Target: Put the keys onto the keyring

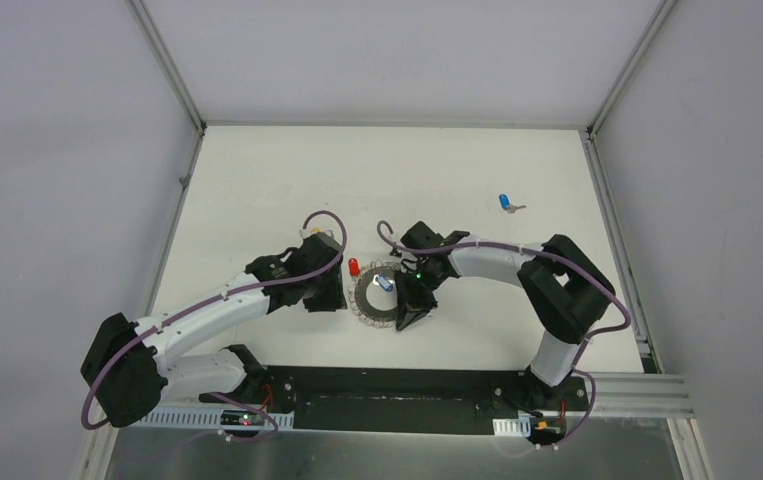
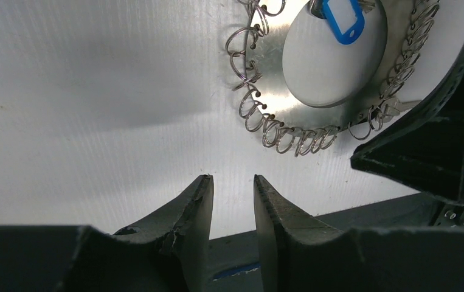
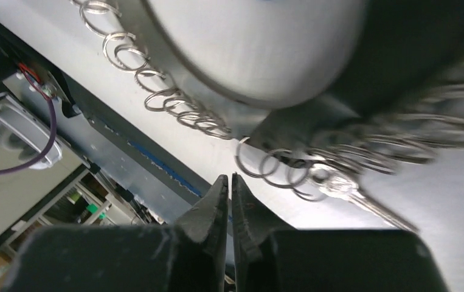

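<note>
The keyring (image 2: 270, 91) lies flat on the white bench (image 1: 257, 180), midway between the two arms, a grey band with wire loops round its outer edge and a hollow middle. A blue-headed key (image 2: 343, 21) lies in that hollow, at the far side. A bare silver key (image 3: 346, 191) sits among the loops on the near right part of the rim; whether it is truly threaded on cannot be told, as the right wrist view is blurred there. A red-headed key (image 1: 354, 266) lies loose just beyond the ring's left edge, and another blue-headed key (image 1: 505, 203) lies well apart, toward the far right.

The right claw (image 3: 230, 188) hangs low over the ring's near right rim, just beside the loops that carry the silver key. Its fingers are pressed almost together and nothing shows between them. It is probably placed there to work that key along the coil or to pin the floppy ring down.

The left claw (image 2: 233, 198) hovers just off the ring's left side, part spread and empty, near the red-headed key. From there it seems ready either to steady the ring or to pick up that key.
</note>
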Controlling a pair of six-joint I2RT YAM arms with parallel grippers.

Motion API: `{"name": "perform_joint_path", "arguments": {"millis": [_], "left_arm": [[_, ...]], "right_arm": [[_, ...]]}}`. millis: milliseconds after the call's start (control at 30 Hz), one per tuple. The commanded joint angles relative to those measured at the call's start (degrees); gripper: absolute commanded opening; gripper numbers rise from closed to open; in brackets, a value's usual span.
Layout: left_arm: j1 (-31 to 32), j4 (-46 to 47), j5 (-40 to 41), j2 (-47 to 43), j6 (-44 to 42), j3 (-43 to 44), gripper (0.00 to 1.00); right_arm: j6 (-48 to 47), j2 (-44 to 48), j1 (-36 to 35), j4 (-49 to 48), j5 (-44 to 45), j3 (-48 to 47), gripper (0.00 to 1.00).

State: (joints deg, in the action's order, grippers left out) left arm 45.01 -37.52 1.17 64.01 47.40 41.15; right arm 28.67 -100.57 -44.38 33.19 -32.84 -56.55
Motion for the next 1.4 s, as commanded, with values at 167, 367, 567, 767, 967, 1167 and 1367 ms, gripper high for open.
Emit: {"name": "perform_joint_path", "arguments": {"millis": [167, 367, 567, 767, 967, 1167, 1367], "left_arm": [[0.07, 0.75, 0.99, -2.55, 0.41, 0.44, 0.32], [0.05, 0.70, 0.86, -3.38, 0.88, -0.04, 0.32], [0.06, 0.91, 0.64, -4.04, 1.50, -1.04, 0.32], [0.06, 2.18, -0.06, -4.00, 2.29, -1.89, 0.32], [0.07, 3.48, -0.99, -3.48, 2.56, -2.26, 0.32], [0.07, 3.87, -1.08, -2.91, 2.61, -2.14, 0.32], [0.03, 4.31, -1.08, -2.84, 2.71, -2.38, 0.32]], "right_arm": [[2.60, -1.71, -8.38, -2.27, -5.09, -6.96, 0.05], [3.23, 1.39, -3.29, -3.72, -5.08, -6.20, 0.29], [-1.38, 4.21, 5.47, 1.10, 0.21, -5.05, 0.56], [-5.41, 1.30, 9.67, 4.94, 5.01, -6.05, 0.57], [-4.80, -3.84, 9.60, 3.27, 3.11, -6.52, 0.41], [-3.82, -4.73, 7.21, 2.12, 1.79, -5.30, 0.21], [-0.35, -4.65, 0.60, 0.14, 0.34, -4.60, 0.10]]}}
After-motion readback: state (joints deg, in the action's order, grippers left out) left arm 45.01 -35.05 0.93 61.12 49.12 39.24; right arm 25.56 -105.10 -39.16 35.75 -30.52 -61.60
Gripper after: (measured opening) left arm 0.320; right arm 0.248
